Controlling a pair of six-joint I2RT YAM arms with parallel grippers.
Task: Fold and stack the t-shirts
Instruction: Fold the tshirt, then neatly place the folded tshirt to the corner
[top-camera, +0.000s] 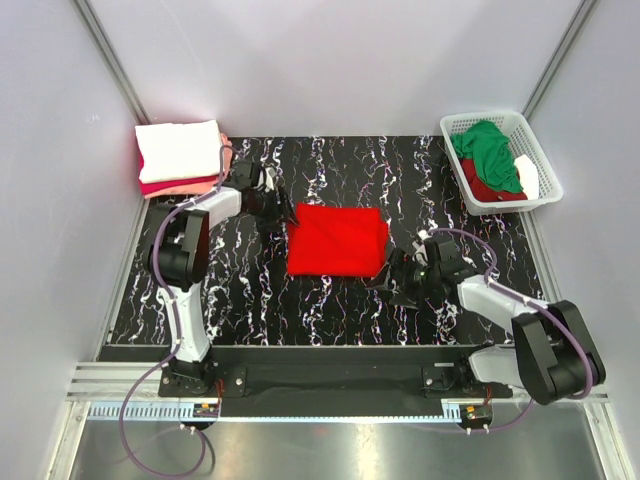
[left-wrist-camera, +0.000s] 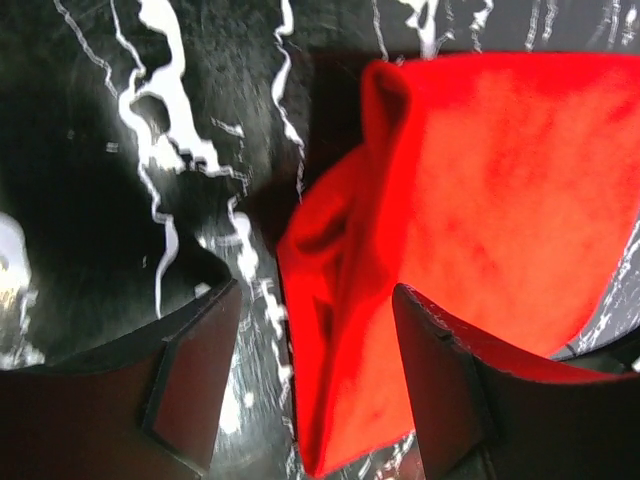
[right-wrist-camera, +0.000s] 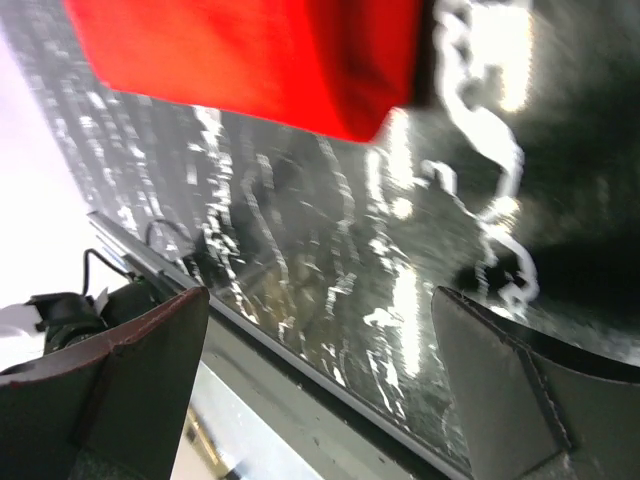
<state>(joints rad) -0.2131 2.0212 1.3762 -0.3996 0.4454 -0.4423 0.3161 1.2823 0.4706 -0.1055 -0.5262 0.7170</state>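
- I am looking at the red t-shirt (top-camera: 337, 240), which is lying folded into a neat rectangle in the middle of the black, white-veined table (top-camera: 240, 290).
- The left gripper (top-camera: 283, 212) is sitting at that shirt's far left corner. On its wrist camera the fingers (left-wrist-camera: 195, 370) are standing spread apart.
- A rumpled edge of the red cloth is running between those fingers, and nothing is being pinched. I cannot tell whether the right-hand finger is touching the cloth.
- The right gripper (top-camera: 388, 280) is sitting just beside the shirt's near right corner, with its jaws released and wide.
- The right wrist camera is showing bare table between its fingers (right-wrist-camera: 130, 380). The red corner is lying beyond them, apart from both.
- At the table's far left corner a stack (top-camera: 180, 160) of folded t-shirts is resting. White is lying on top, a crimson edge is showing under it, and salmon pink is at the bottom.
- At the far right the white basket (top-camera: 478, 118) is holding a green t-shirt (top-camera: 487, 152), which is heaped over a dark red t-shirt (top-camera: 485, 188).
- A white cloth (top-camera: 527, 175) is lying tucked against the basket's right-hand wall.
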